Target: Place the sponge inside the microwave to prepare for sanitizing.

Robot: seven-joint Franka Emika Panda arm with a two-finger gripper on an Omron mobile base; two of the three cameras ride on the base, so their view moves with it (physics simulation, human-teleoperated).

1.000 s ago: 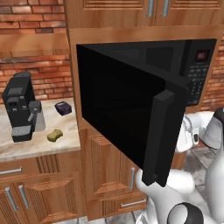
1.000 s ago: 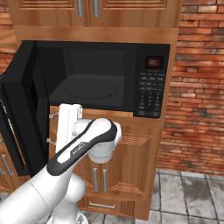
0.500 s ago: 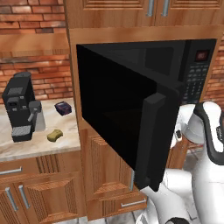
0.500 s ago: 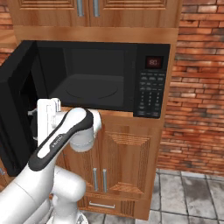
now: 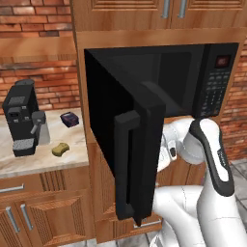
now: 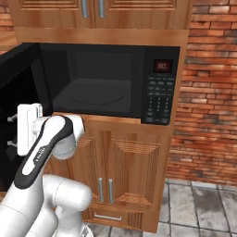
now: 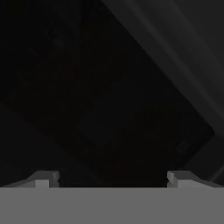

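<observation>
Microwave (image 6: pixel 115 83) door (image 5: pixel 128 159) swung wide, cavity bare with its round turntable showing, so access judged ready while pickup and placing remain undone. Sponge (image 5: pixel 60 149), a small mustard-yellow soft-edged block, lying untouched on pale speckled tabletop (image 5: pixel 43 161) near glossy black coffee machine (image 5: pixel 23 118) and a small dark purple box (image 5: pixel 70 118), well apart from the arm. Pincer (image 7: pixel 113 177) spread wide and holding nothing, tips facing the smooth dark inner side of the door, close up.

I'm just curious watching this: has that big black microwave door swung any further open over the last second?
Yes. In the left base view the microwave door has swung wider, its handle edge now farther left of the keypad panel, uncovering more of the cavity.
</observation>
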